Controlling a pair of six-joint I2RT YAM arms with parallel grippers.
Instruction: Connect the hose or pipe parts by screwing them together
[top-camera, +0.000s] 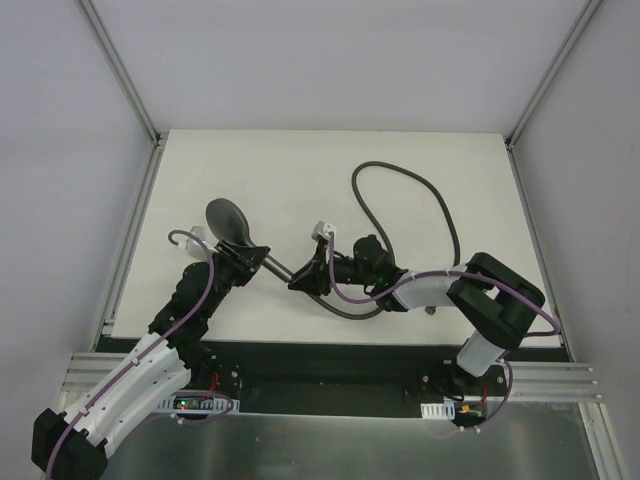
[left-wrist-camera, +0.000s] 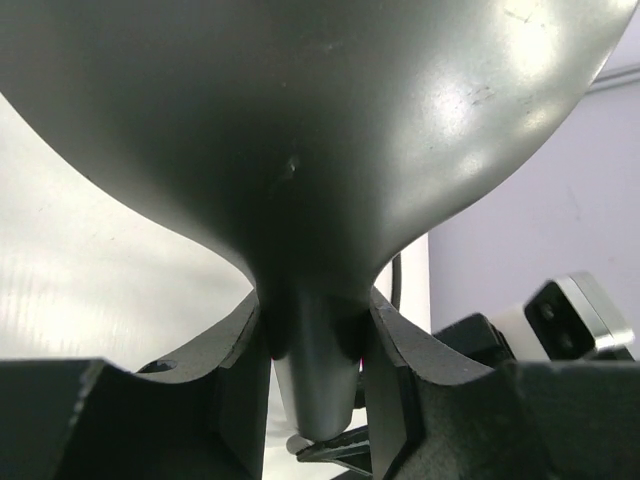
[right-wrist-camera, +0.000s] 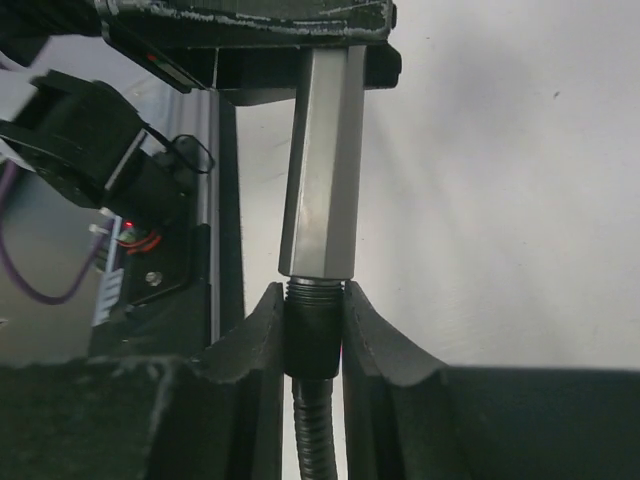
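Observation:
The dark grey shower head (top-camera: 228, 218) is held up over the table's middle left, its handle (top-camera: 280, 268) pointing right. My left gripper (top-camera: 243, 262) is shut on the handle just below the head. In the left wrist view the head's rounded back (left-wrist-camera: 300, 130) fills the top and its neck sits between the fingers (left-wrist-camera: 235, 380). My right gripper (right-wrist-camera: 315, 300) is shut on the hose's black end fitting (right-wrist-camera: 315, 335), which butts against the handle's grey faceted end (right-wrist-camera: 322, 170), with a few threads showing at the joint. The hose (top-camera: 440, 205) loops away across the back right of the table.
Purple cables (top-camera: 205, 290) run along both arms. An aluminium rail (top-camera: 540, 378) lines the near table edge, and white enclosure walls (top-camera: 330, 60) stand on three sides. The right arm's elbow (top-camera: 500, 300) rises near the front right.

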